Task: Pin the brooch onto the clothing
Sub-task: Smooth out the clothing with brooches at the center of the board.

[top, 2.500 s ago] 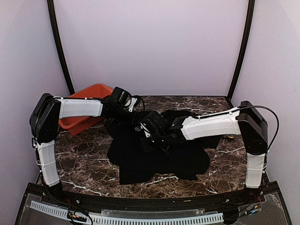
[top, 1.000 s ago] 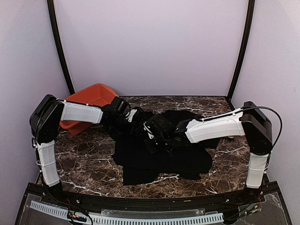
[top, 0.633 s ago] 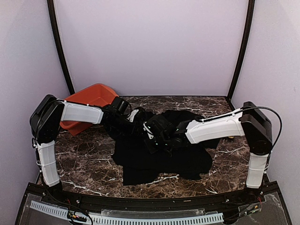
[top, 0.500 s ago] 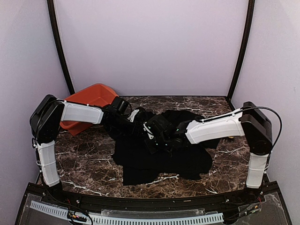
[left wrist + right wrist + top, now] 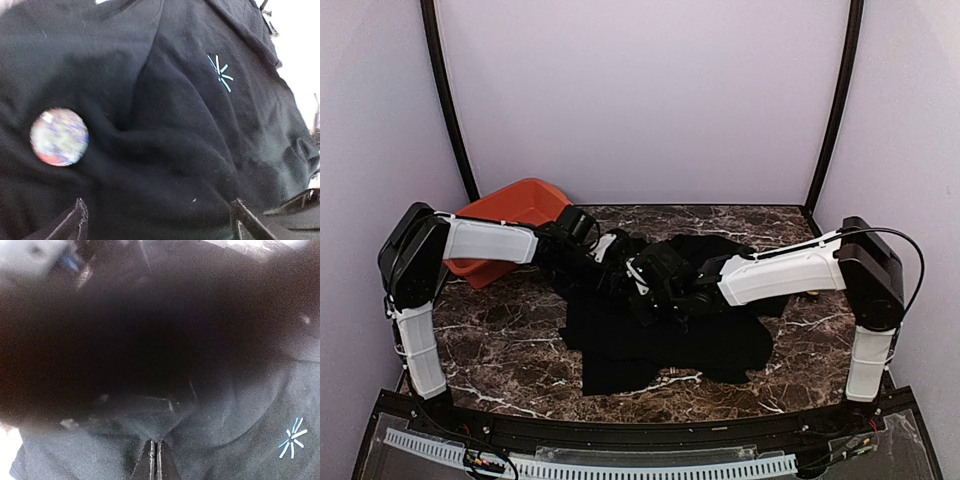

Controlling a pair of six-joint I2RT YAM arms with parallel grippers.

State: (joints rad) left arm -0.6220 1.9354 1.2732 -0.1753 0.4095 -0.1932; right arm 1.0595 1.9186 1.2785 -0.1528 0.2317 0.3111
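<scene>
Dark marble veined in white makes up the table (image 5: 500, 340), closed in by pale lilac walls (image 5: 640, 100), with an orange-red bin (image 5: 515, 205) at the back left. We see the black T-shirt (image 5: 660, 345) lying rumpled across the middle of the table. Both arms reach in over its upper left part, one from each side, and meet there.

From the left wrist camera we get the clearest look at the brooch (image 5: 59, 136) — a small round disc sitting flat on the black cloth. Its face is pale and mottled, with whitish, greenish and bluish flecks and a reddish tinge along the lower rim. The picture is too blurred for us to make out any design. The brooch lies far left in that view, just beyond the left-hand fingertip, and well apart from the light-blue starburst print (image 5: 220, 73) higher up and to the right. A raised ridge of fabric runs between the two. We cannot pick the brooch out in the overhead view.

The left gripper (image 5: 160, 225) hovers over the shirt with its jaws spread wide, only the two dark tips showing at the bottom corners and nothing between them but cloth below.

The right gripper (image 5: 154, 460) has its fingers pressed together on a fold of the T-shirt — creases in the cloth run in to a point at their tips. Most of that wrist view is blocked by the dark, out-of-focus left gripper, with the starburst print at the lower right.
</scene>
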